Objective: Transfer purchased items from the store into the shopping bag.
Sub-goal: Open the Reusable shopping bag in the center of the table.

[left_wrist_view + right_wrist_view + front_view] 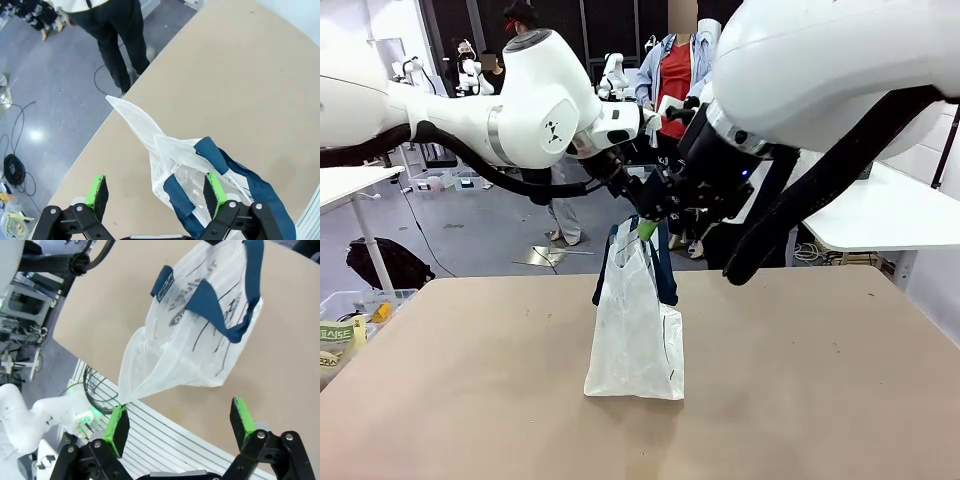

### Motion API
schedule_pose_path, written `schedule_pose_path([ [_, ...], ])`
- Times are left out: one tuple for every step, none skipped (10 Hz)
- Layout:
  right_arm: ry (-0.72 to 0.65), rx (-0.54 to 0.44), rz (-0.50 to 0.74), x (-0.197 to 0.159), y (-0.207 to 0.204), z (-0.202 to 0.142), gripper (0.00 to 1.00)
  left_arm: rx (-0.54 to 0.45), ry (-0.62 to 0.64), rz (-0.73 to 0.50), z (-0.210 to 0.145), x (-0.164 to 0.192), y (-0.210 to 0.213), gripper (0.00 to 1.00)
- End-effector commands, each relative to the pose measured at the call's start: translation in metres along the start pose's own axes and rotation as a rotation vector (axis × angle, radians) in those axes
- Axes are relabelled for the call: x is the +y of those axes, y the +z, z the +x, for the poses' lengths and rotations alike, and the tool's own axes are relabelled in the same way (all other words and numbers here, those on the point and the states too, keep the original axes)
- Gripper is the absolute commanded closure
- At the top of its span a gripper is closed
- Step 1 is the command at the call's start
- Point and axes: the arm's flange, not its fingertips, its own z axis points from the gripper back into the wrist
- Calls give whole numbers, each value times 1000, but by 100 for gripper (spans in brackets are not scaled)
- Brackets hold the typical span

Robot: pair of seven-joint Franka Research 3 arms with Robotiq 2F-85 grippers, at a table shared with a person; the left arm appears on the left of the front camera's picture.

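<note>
The shopping bag (635,340) is stood upright at the middle of the worktop (820,380), with both hands gathered just above it. The left hand (156,192) is held wide open, one finger (215,190) among the navy handles (211,154), and the right hand (181,421) is likewise open, nothing being gripped. The step is judged to be the opening of the bag; next, its top must be pinched and spread so that items can be dropped in.

The right arm (820,90) is blocking most of the person (675,70). It and the left arm (520,110) are crowding over the bag (638,330), hiding only part of its mouth. Its lettering (200,315) is showing too creased to read.
</note>
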Motion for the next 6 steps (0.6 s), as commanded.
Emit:
schedule_pose_path([
  [-38, 0, -13, 7, -13, 3, 0, 29, 9, -10, 2, 5, -2, 0],
  [-37, 1, -28, 8, -18, 4, 0, 42, 0, -25, -1, 3, -5, 0],
  [-39, -1, -35, 9, -20, 4, 0, 50, 1, -23, -3, 2, -7, 0],
  [-35, 3, -49, 11, -23, 3, 0, 60, -6, -32, -6, 0, -7, 0],
  [-29, 10, -57, 12, -27, 3, 0, 67, -9, -32, -8, 0, -8, 0],
  [-24, 10, -73, 12, -32, 2, 0, 73, -7, -36, -9, 1, -10, 0],
])
